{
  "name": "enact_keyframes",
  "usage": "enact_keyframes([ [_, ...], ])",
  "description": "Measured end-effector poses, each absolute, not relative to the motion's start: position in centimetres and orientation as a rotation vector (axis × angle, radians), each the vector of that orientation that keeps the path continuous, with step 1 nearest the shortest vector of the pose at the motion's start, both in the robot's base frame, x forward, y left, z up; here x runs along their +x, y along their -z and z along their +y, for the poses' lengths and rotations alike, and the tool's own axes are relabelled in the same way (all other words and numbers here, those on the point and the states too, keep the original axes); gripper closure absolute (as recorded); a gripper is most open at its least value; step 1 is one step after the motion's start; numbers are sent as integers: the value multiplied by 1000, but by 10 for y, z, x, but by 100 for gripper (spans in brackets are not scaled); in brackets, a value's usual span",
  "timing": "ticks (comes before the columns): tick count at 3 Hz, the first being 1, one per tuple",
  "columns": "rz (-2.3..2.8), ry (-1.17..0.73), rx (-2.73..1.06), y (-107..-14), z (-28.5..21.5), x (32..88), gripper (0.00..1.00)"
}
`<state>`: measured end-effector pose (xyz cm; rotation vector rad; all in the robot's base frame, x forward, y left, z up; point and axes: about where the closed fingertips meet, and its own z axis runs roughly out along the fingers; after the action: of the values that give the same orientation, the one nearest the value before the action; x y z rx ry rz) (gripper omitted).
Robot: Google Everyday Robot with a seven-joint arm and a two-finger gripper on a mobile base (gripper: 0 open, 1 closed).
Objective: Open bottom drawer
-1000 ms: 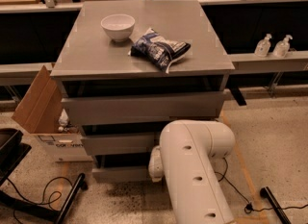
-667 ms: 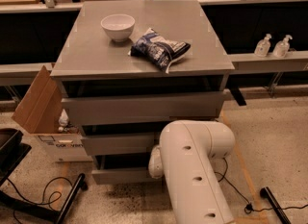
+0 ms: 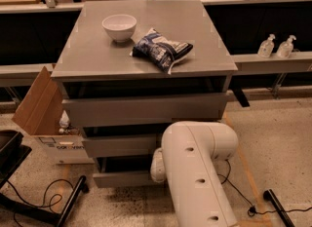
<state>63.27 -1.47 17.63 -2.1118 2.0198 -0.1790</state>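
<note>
At the foot of the grey cabinet (image 3: 146,50), the white arm (image 3: 197,172) covers most of the gripper (image 3: 157,166), so I cannot tell whether it is open or closed. The gripper sits near the middle of the bottom drawer (image 3: 122,179), the cabinet's lowest, whose front faces the camera with its long axis running side to side. Print on the cardboard box (image 3: 58,145) left of the cabinet and on the blue bag (image 3: 161,49) on its top is unreadable.

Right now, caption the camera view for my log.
White arm reaches toward the bottom drawer, hiding the gripper; bowl and snack bag atop cabinet.
</note>
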Motion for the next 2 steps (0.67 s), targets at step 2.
enact_keyframes([
  [2,2116,107,-2067,-171,-24,582,100],
])
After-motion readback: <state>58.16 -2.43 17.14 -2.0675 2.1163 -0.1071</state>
